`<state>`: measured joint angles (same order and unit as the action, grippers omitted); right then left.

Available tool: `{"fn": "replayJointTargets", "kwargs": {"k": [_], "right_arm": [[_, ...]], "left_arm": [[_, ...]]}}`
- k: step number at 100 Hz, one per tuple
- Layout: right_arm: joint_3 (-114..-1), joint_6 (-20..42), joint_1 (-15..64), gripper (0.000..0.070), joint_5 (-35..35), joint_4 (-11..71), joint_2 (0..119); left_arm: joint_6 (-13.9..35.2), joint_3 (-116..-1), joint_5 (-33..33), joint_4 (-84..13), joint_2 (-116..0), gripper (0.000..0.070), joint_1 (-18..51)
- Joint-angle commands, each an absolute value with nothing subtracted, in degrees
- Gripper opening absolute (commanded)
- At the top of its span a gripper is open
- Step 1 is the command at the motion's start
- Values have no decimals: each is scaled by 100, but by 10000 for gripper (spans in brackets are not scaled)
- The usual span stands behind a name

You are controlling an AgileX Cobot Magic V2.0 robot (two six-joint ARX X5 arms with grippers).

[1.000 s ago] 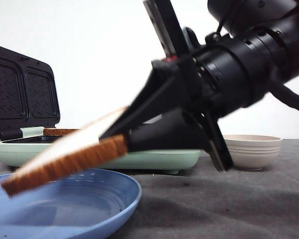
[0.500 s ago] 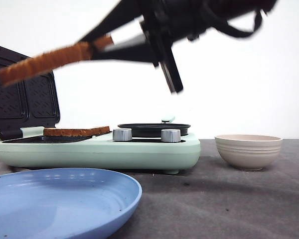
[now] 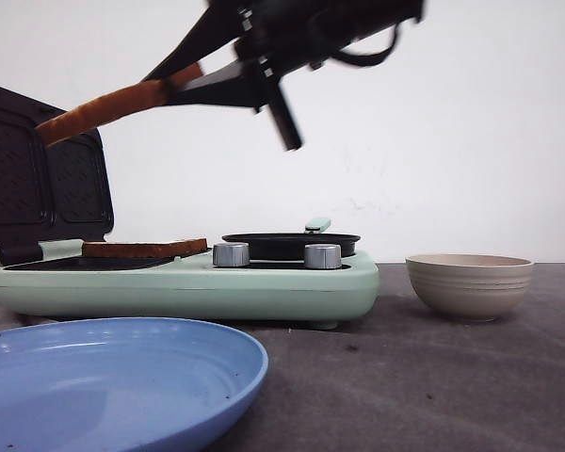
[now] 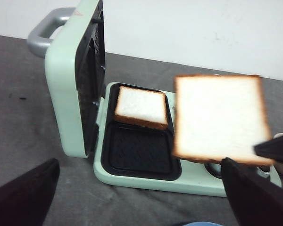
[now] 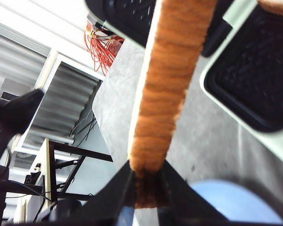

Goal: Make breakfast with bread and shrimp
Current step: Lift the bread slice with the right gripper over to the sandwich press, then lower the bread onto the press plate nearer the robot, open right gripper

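High above the mint-green sandwich maker (image 3: pixel 184 282), the right gripper (image 3: pixel 193 80) pinches one thick white bread slice (image 3: pixel 113 105) by its crust edge while the other slice (image 4: pixel 141 107) sits in the far tray, so the soft held slice could sag, slip and land off the empty near tray.

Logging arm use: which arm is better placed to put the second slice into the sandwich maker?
Right. Its gripper holds the slice by the crust above the sandwich maker; the left gripper is open and empty.
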<state>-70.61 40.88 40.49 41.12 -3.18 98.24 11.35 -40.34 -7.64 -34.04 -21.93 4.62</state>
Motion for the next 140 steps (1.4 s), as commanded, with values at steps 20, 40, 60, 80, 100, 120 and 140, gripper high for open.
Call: {"fn": "replayJointTargets", "kwargs": {"k": [20,40,60,80,100,120,140], "right_arm": [[-8374,4007,4106,3,4265,-104,10997],[-8941,4075,4112,3,4263,62,11583],[-8995,4206,4147,3,3946,108,11828],[-8995,4202,4187,3,3813,167,11926],[-8995,4202,4191,3,3726,183,12025],[-8995,4132,4204,3,3535,307,12040],[-8995,4086,4204,120,3540,320,12040]], "left_arm": [[948,-4073,-582,-3328,-2193,634,451],[945,-4073,-576,-3328,-2193,634,451],[945,-4073,-574,-3328,-2193,634,449],[948,-4073,-576,-3328,-2193,634,451],[950,-4073,-576,-3328,-2193,634,451],[950,-4073,-576,-3326,-2193,634,451],[950,-4073,-576,-3328,-2193,634,451]]}}
